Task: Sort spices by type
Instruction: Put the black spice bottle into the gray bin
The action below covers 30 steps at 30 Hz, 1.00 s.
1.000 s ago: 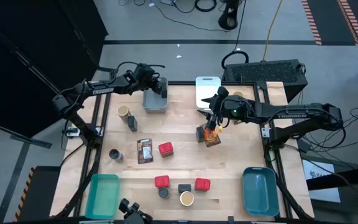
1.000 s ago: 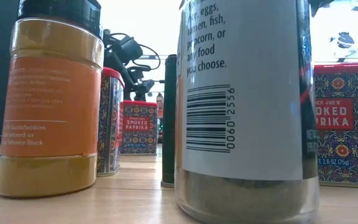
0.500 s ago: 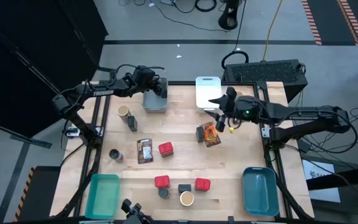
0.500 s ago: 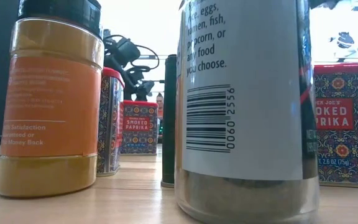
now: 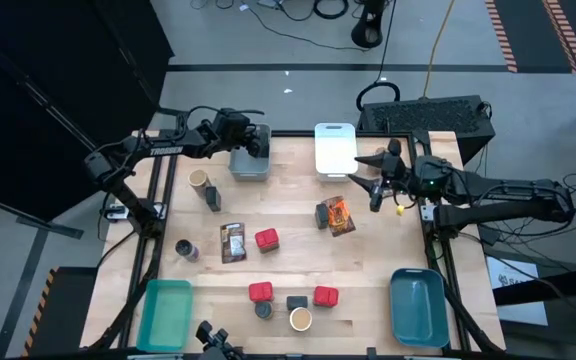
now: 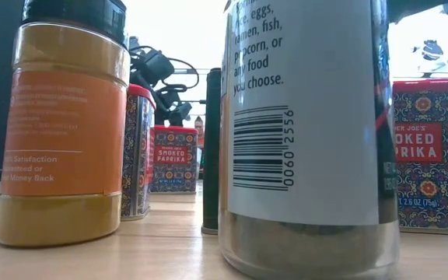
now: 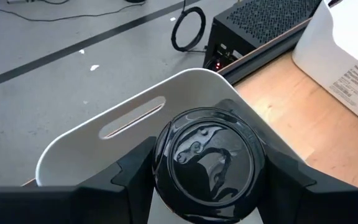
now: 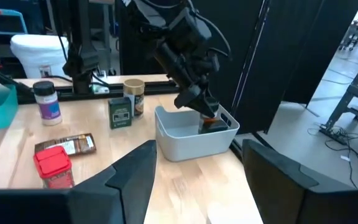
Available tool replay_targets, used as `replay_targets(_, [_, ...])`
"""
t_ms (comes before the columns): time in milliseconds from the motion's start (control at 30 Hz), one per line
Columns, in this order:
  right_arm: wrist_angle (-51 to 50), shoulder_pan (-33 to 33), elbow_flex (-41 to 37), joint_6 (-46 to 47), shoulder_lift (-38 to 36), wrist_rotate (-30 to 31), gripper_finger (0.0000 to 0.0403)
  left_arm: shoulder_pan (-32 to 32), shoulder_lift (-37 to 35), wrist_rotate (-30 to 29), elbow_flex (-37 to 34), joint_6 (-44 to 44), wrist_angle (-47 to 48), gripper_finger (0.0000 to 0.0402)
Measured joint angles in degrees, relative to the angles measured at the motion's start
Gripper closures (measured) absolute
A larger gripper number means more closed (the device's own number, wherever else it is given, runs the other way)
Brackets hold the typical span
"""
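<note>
Spices point(image 5: 266, 239), assorted, scattered over one wooden table point(image 5: 398, 245). Clock hours are read from the table's middle, with twelve at the far edge.

Near edge, 6 o'clock: two red tins point(image 5: 260, 292), a dark-lidded jar point(image 5: 264, 310), a dark boxy tin point(image 5: 296, 303) and a tan-topped jar point(image 5: 300, 319), close together. None is binned yet. This cluster stands between the teal bin point(image 5: 164, 312) at 7 and the blue bin point(image 5: 418, 305) at 5, both apparently empty.

Middle: a third red tin just beside a flat printed packet point(image 5: 232, 242). A white-labelled jar point(image 5: 185, 249) stands at 9. At 2, a second packet point(image 5: 340, 215) lies against a dark jar point(image 5: 322, 215).

Right gripper point(image 5: 366, 178), 2 o'clock, hangs above the table near that pair, fingers apart with nothing between them. It looks clear of the packet and free for another pick.

Further, 10 o'clock: another tan-topped jar point(image 5: 199, 180) and a dark boxy tin point(image 5: 213, 196).

Far edge, 11 o'clock: the grey bin point(image 5: 238, 170). The left gripper point(image 5: 259, 143) is lowered into it, clamped on a black-lidded jar point(image 7: 207, 162), presumably to start that type's pile there. The bin's walls closely flank the fingers, so I judge opening room to be tight.

Far edge, 1 o'clock: the white bin point(image 5: 334, 148); apparently empty.
</note>
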<state>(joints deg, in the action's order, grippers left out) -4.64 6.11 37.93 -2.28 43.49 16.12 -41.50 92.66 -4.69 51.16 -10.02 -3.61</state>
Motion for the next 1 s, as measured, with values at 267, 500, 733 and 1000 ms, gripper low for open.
replay_targets(267, [0.2, 0.0, 0.0, -1.8, 0.0, 0.0, 0.0181, 0.0, 0.0, 0.0, 0.0, 0.0, -1.3, 0.019])
replay_targets(500, [0.1, 0.0, 0.0, -1.8, 0.0, 0.0, 0.0181, 0.0, 0.0, 0.0, 0.0, 0.8, -2.3, 0.019])
replay_targets(733, [0.1, 0.0, 0.0, -1.6, 0.0, 0.0, 0.0181, 0.0, 0.0, 0.0, 0.0, 0.0, -1.8, 0.019])
replay_targets(1000, [0.1, 0.0, 0.0, -1.4, 0.0, 0.0, 0.0181, 0.0, 0.0, -0.1, 0.0, 0.0, -1.7, 0.019])
